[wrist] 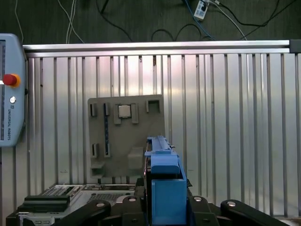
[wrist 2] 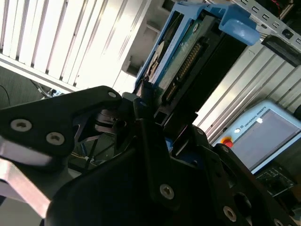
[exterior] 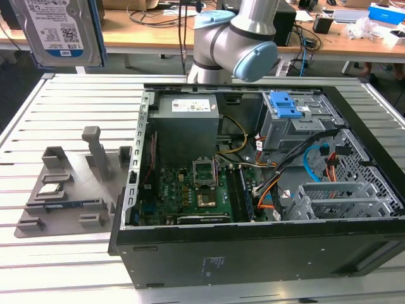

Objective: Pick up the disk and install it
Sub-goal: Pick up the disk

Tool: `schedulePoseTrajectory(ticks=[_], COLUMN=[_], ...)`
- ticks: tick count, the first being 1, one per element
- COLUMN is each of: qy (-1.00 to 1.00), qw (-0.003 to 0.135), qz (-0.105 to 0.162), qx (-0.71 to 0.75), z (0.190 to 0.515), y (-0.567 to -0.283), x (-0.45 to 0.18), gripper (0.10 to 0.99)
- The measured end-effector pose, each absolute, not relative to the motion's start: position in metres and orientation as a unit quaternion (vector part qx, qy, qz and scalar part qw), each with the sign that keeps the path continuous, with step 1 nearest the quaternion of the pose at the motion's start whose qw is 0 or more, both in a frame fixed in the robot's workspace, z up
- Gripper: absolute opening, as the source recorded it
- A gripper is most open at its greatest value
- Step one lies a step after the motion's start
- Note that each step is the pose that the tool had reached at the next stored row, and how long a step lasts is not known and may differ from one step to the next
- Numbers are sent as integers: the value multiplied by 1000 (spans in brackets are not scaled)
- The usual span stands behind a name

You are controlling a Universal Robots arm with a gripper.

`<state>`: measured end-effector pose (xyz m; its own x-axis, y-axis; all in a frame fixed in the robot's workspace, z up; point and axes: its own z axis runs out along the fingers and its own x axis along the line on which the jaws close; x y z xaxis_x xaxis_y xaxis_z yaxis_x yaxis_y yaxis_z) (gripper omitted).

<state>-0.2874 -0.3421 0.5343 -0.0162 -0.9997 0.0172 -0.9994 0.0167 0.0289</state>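
Tool (wrist 2: 153,120) and disk (wrist 2: 188,56) are locked together. In the second wrist view the black fingers (wrist 2: 89,110) are clenched on either side of the blue carrier frame, and the drive's connector edge and green board point away from the wrist. In the first wrist view the tool (wrist: 164,209) grips the disk (wrist: 162,172) edge-on. The camera looks straight down past the disk onto the slatted surface (wrist: 235,117).

In the exterior view the disk (exterior: 63,31) is lifted high. It stands upright with its label facing the camera, well above the surface (exterior: 38,266) and off to the exterior view's left of the computer case (exterior: 253,256). The arm (exterior: 234,38) stands behind the case's far wall. Its grey links bend at a blue-capped joint there, and the upper part runs out of the picture.

A grey fixture plate (exterior: 69,193) lies flat on the surface just beside the case, on the exterior view's left. A small square processor chip (exterior: 50,189) sits in one of its pockets. In the first wrist view the plate (wrist: 127,141) and chip (wrist: 124,111) lie below the held disk, with a corner of the case (wrist: 70,195) next to the plate.

The case lies open on its side, with the motherboard (exterior: 190,190) showing. A blue latch piece (exterior: 288,104) sits near the case's far wall. A teach pendant (wrist: 9,89) rests to the left of the plate in the first wrist view.
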Motion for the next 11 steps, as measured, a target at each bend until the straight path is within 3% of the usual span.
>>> schedulePoseTrajectory(ticks=[11], qy=[-713], qw=[17], qz=[-4], qx=[701], z=[534], y=[-341], x=[-228], gripper=[365])
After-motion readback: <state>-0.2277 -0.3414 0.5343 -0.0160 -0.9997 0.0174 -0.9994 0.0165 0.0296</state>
